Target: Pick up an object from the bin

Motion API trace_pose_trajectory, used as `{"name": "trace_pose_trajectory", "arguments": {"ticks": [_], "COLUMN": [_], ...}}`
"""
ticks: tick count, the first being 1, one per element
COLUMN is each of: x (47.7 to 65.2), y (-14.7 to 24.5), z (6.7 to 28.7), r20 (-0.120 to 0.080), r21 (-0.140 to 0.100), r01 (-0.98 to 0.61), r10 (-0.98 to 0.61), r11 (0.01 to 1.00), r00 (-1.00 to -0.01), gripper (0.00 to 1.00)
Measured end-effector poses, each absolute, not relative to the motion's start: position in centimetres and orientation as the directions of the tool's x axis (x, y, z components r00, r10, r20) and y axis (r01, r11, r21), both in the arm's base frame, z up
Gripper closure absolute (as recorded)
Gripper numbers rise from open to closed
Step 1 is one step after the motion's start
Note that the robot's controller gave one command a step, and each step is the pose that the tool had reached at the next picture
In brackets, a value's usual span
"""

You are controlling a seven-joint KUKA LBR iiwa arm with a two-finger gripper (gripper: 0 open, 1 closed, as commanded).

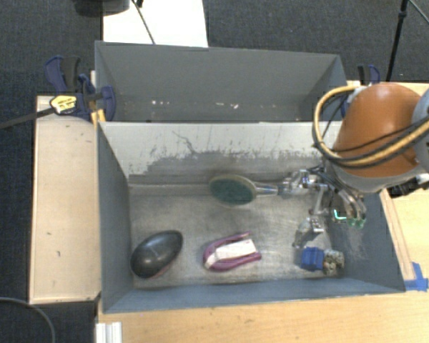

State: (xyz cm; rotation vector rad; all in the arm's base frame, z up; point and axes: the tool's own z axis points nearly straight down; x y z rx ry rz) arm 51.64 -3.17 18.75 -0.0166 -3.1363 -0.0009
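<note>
My gripper hangs low at the right side of the bin, open, with bare bin floor between its two metal fingers. The far fingertip is close to the handle end of a round green brush that lies along the back wall. Just in front of the near fingertip, a small blue thing with a brownish end lies by the front wall. Whether either fingertip touches its neighbour I cannot tell.
A purple and white packet lies at the front middle of the bin. At the front left lies a black oval thing. The arm's orange cover and cables hang over the bin's right rim.
</note>
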Motion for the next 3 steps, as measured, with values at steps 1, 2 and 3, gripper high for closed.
{"name": "trace_pose_trajectory", "arguments": {"ticks": [1,2,3], "x": [48.1,47.8,49.2], "y": [-12.5,-9.8,-15.0], "z": [7.1,10.2,12.3], "r20": [-0.01,-0.006,-0.006], "r21": [0.001,0.001,-0.003], "r01": [0.151,0.132,0.068], "r10": [0.151,0.132,0.068], "r11": [0.989,0.991,0.998], "r00": [-0.988,-0.991,-0.998], "gripper": [0.0,0.0,0.0]}}
